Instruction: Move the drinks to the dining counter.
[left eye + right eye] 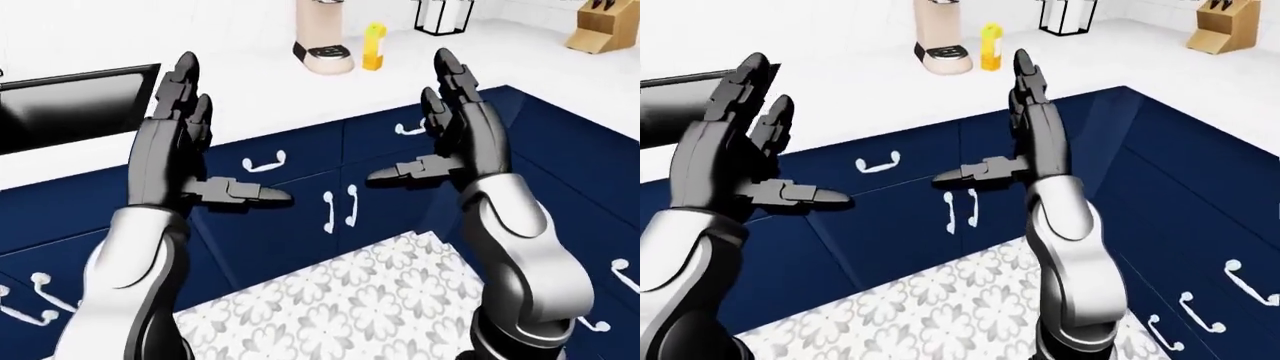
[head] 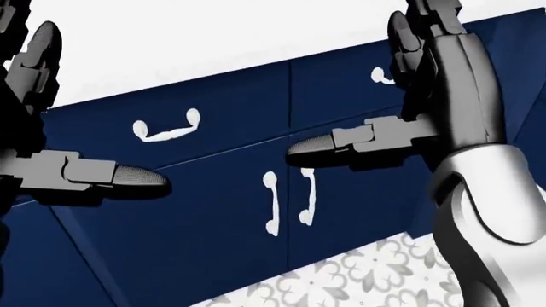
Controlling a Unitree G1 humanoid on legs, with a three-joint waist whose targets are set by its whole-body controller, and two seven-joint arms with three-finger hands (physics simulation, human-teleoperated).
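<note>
Raising both hands empty, drinks well out of reach

Holding both arms up ahead of the chest, palms facing each other, nothing gripped. Left hand [image 1: 185, 142]: fingers [image 1: 185, 79] spread and pointing up, thumb stuck out sideways toward the middle. Right hand [image 1: 460, 127]: same mirrored pose, fingers [image 1: 452, 71] spread upward, thumb pointing left. Looks like a ready or neutral pose, probably because nothing is close enough to grasp yet.

The task's likely thing: a yellow bottle [image 1: 373, 46] standing upright on the white desk [image 1: 240, 90], top of the left-eye view, just beside a beige coffee machine [image 1: 322, 34]. I judge it a drink by shape; no label is readable. Both are well apart from either hand. No dining counter is identifiable in these views.

Other stuff: a black wire rack [image 1: 440, 16] right of the bottle, and a wooden knife block [image 1: 603, 26] at the top right corner. A black sink [image 1: 75, 109] is sunk into the desk at left.

Materials: hands are matte black hard segments with rounded tips; forearms are glossy white shells. The desk top is flat plain white. The cabinets [image 1: 290, 217] below are glossy navy panels with curved white handles [image 1: 263, 161]; they wrap round a corner on the right. The floor [image 1: 350, 300] is grey-and-white flower-pattern tile.

The head view tilts down, showing mostly cabinet doors and both thumbs, no bottle.

Next move, my guess: step closer to the desk before reaching.
</note>
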